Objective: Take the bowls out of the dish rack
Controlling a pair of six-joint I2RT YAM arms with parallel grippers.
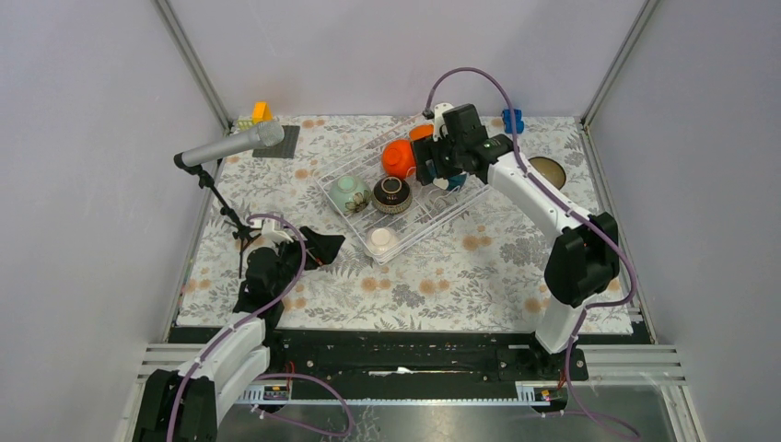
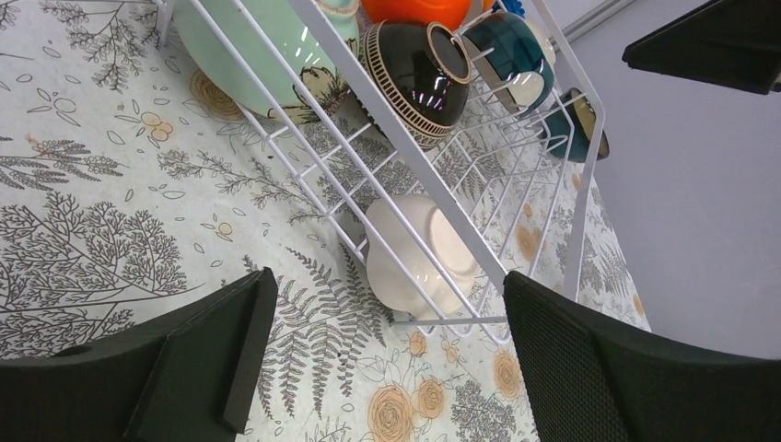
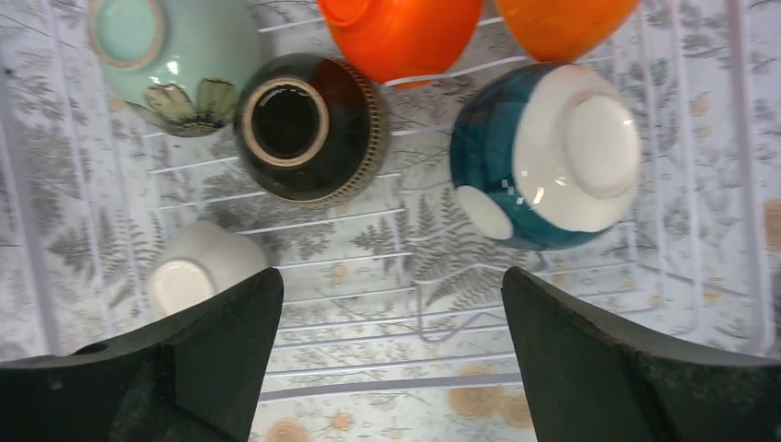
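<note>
The dish rack [image 1: 419, 216] lies across the table's middle. In it are a pale green bowl [image 1: 350, 192], a dark brown patterned bowl [image 1: 391, 194], a white bowl [image 1: 382, 241] and two orange bowls [image 1: 399, 158]. My right gripper [image 1: 438, 171] hovers over the rack's far right part, open and empty. Its wrist view shows a teal bowl [image 3: 543, 157], bottom up on the rack wires [image 3: 368, 304], just beyond the open right gripper [image 3: 391, 341]. My left gripper [image 1: 318, 247] is open on the near left, beside the rack corner. In its view the white bowl [image 2: 419, 258] lies ahead of the left gripper [image 2: 387, 350].
A round dark bowl [image 1: 546, 171] stands on the cloth right of the rack. A microphone [image 1: 230, 147] on a stand rises at the left. Small orange and yellow blocks [image 1: 262, 111] and a blue piece [image 1: 512, 120] sit at the back edge. Walls close in the back, left and right.
</note>
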